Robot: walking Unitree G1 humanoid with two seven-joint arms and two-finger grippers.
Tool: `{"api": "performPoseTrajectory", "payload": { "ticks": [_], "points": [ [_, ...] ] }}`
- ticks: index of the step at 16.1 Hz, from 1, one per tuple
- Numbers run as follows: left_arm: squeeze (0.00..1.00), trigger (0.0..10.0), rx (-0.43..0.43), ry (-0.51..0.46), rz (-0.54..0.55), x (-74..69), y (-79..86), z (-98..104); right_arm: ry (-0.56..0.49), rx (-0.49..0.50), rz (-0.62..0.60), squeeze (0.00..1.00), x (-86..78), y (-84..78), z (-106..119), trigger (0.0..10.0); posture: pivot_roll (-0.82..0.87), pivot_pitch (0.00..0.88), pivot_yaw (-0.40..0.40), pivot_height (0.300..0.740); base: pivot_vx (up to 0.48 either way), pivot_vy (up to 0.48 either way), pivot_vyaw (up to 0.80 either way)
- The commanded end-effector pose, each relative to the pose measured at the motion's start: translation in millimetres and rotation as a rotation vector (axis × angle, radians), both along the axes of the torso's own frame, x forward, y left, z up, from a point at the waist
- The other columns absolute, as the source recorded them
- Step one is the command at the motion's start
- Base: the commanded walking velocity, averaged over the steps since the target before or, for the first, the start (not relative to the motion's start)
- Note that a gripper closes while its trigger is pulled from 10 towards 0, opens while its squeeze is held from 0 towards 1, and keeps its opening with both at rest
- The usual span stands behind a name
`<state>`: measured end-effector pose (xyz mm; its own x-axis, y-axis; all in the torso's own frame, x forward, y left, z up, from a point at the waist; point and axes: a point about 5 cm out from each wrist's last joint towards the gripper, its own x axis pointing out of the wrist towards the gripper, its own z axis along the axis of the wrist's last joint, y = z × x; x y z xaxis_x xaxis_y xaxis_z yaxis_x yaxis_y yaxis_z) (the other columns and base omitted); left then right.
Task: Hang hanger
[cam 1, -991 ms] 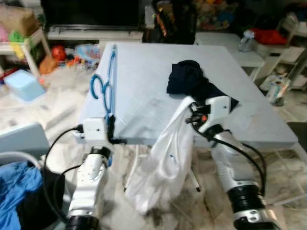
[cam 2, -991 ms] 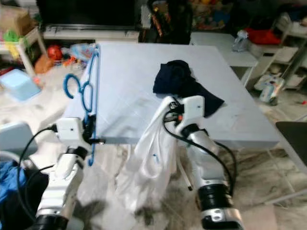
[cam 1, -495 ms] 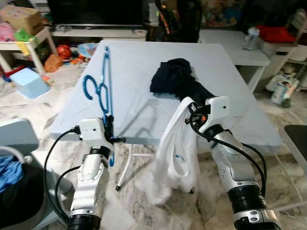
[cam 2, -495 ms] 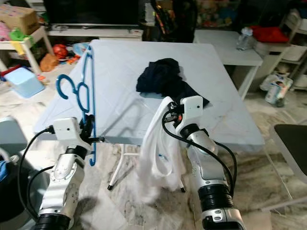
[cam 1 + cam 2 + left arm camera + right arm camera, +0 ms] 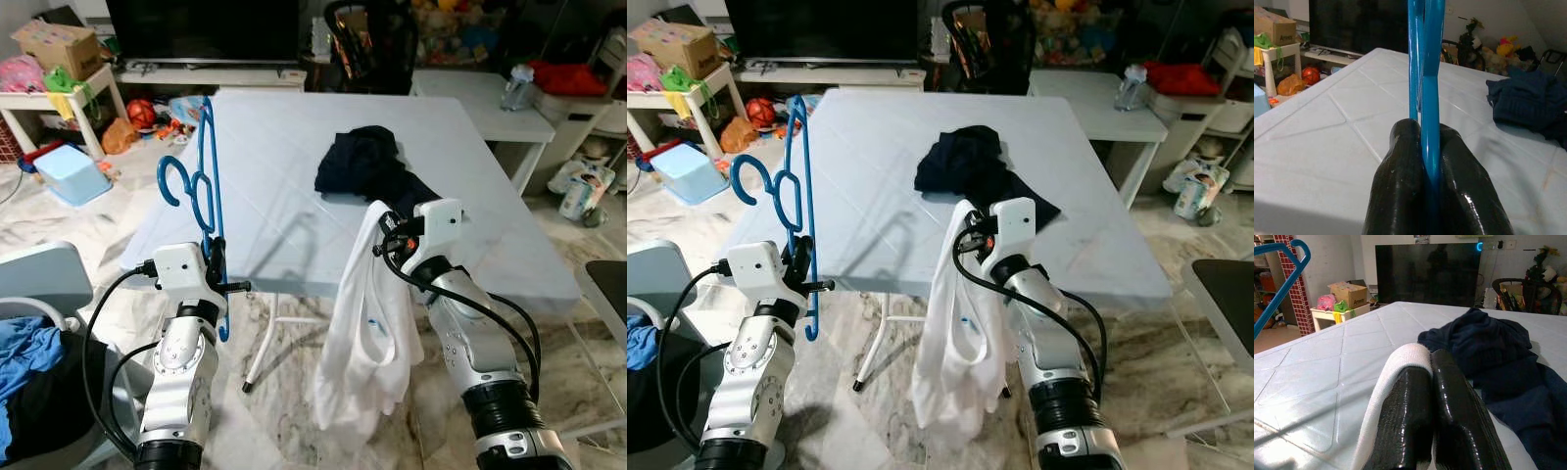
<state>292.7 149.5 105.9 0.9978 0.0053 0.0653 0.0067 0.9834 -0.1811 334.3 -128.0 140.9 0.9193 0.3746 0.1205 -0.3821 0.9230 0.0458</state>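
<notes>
Up front, by label:
Left gripper [image 5: 217,262]: fingers pressed together on the blue hangers [image 5: 208,166], at the table's near left corner.
Blue hangers: held upright, hook out to the left, bars rising above the table edge.
Right gripper [image 5: 387,232]: fingers pinched on the white garment [image 5: 367,323], at the near edge of the table.
White garment: hangs from the gripper down toward the floor [image 5: 284,392].
Table [image 5: 284,186]: pale blue-white square top with diagonal creases; a dark navy garment [image 5: 367,166] lies crumpled on it beyond the right gripper.
Room: marble-patterned floor, dark TV screen [image 5: 201,29] behind the table, white bench [image 5: 490,103] to the right, cardboard box [image 5: 54,44] and light blue box [image 5: 64,171] on the left.
</notes>
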Motion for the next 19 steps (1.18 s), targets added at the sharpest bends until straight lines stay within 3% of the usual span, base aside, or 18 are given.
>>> {"api": "performPoseTrajectory", "payload": {
  "ticks": [1,4,6,8,12,19],
  "points": [
    [0.00,10.0,0.004,-0.031,-0.014,1.5,-1.6,8.3,-0.055,0.004,-0.005,0.00,2.6,-0.8,13.1,10.0,-0.06,0.000,-0.036,0.740,0.360,0.000,0.00],
    [0.00,10.0,-0.005,-0.060,-0.020,4.3,-5.4,18.8,-0.111,0.022,-0.020,0.00,5.0,-0.5,28.1,10.0,-0.06,0.000,-0.036,0.740,0.361,0.000,0.00],
    [0.00,10.0,0.003,-0.081,-0.024,6.2,-5.6,24.5,-0.224,0.077,-0.028,0.00,10.7,4.0,66.3,10.0,-0.06,0.000,-0.036,0.740,0.362,0.000,0.00],
    [0.00,10.0,0.002,-0.085,-0.022,7.0,-5.1,26.2,-0.267,0.096,-0.024,0.00,12.8,7.2,83.2,10.0,-0.06,0.000,-0.038,0.740,0.358,0.000,0.00],
    [0.00,10.0,0.000,-0.082,-0.020,6.1,-5.8,27.0,-0.266,0.105,-0.018,0.00,12.7,10.1,83.8,10.0,-0.06,0.000,-0.039,0.740,0.294,0.000,0.00],
    [0.00,10.0,0.011,-0.068,-0.004,7.8,-7.8,24.8,-0.239,0.123,-0.003,0.00,18.5,14.7,84.9,10.0,-0.05,0.000,-0.047,0.740,0.000,0.000,0.00]
  ]
}}
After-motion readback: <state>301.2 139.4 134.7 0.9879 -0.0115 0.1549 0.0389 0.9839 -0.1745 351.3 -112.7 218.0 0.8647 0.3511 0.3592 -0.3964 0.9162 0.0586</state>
